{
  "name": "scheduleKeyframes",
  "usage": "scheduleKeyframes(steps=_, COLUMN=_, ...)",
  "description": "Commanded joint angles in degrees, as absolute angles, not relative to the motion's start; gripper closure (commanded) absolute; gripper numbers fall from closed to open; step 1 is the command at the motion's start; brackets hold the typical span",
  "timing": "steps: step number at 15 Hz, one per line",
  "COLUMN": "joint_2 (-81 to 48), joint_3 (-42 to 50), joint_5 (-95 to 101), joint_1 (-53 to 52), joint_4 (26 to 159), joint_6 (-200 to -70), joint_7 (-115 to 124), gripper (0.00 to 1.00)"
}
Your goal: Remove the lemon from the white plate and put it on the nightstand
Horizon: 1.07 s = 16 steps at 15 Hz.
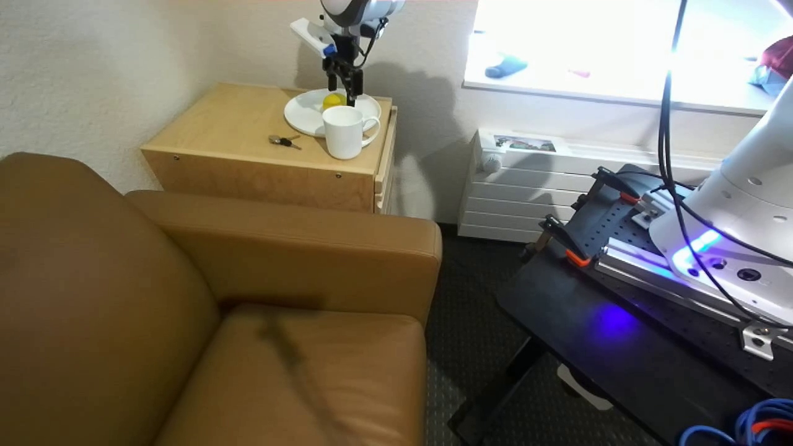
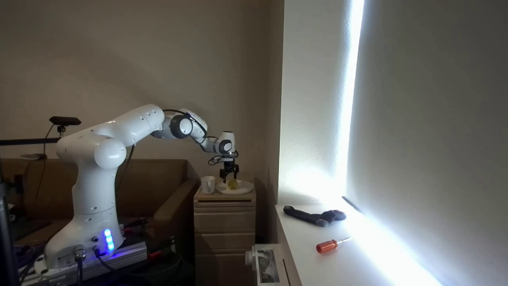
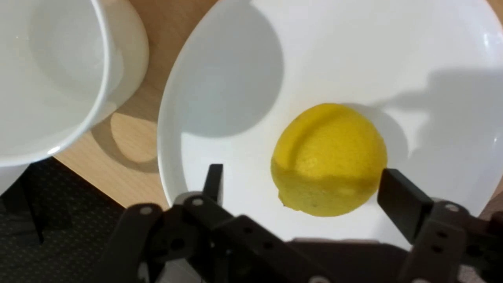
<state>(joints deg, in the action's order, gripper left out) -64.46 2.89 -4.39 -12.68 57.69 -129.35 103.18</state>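
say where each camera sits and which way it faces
An exterior view: above the brown seat, looking down at the nightstand; gripper and arm base show.
An exterior view: facing the nightstand's front from beside the arm, which shows nearly whole.
Wrist view: above the white plate, looking down at the lemon; gripper fingers show.
Both exterior views share nightstand and lemon.

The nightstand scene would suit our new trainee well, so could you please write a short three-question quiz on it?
1. Multiple choice: What does the lemon rest on?
a) the armchair
b) the white plate
c) the windowsill
2. True or false: The hand is shut on the lemon.
3. Fill in the blank: In the wrist view, the white mug stands to the ____ of the lemon.

Key: 1. b. 2. False: the hand is open, its fingers well apart. 3. left.
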Motion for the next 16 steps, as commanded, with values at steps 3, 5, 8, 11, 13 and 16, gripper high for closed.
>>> scheduleKeyframes(steps=3, joint_2=-66.88, joint_3=2.48, joint_5=-4.61, joint_1=-12.37, joint_4=55.33, joint_6=-127.01, joint_7=103.54, gripper=0.00)
scheduleKeyframes(steps=5, joint_2=-67.00, joint_3=2.87, joint_5=-4.37, joint_1=-12.59, joint_4=55.00, joint_6=-127.11, joint_7=104.08, gripper=0.00)
scheduleKeyframes(steps=8, joint_2=-65.43, joint_3=2.91, joint_5=-4.10, joint_1=-12.69, joint_4=56.59, joint_6=-128.82, joint_7=104.17, gripper=0.00)
scheduleKeyframes(steps=11, joint_2=-65.96, joint_3=3.38, joint_5=-3.72, joint_1=-13.04, joint_4=56.03, joint_6=-129.43, joint_7=104.90, gripper=0.00)
scheduleKeyframes(steps=13, joint_2=-67.55, joint_3=3.89, joint_5=-3.83, joint_1=-13.28, joint_4=53.97, joint_6=-129.49, joint_7=107.04, gripper=0.00)
scheduleKeyframes(steps=16, joint_2=-69.14, joint_3=4.81, joint_5=-2.86, joint_1=-13.75, joint_4=52.19, joint_6=-129.98, joint_7=109.47, gripper=0.00)
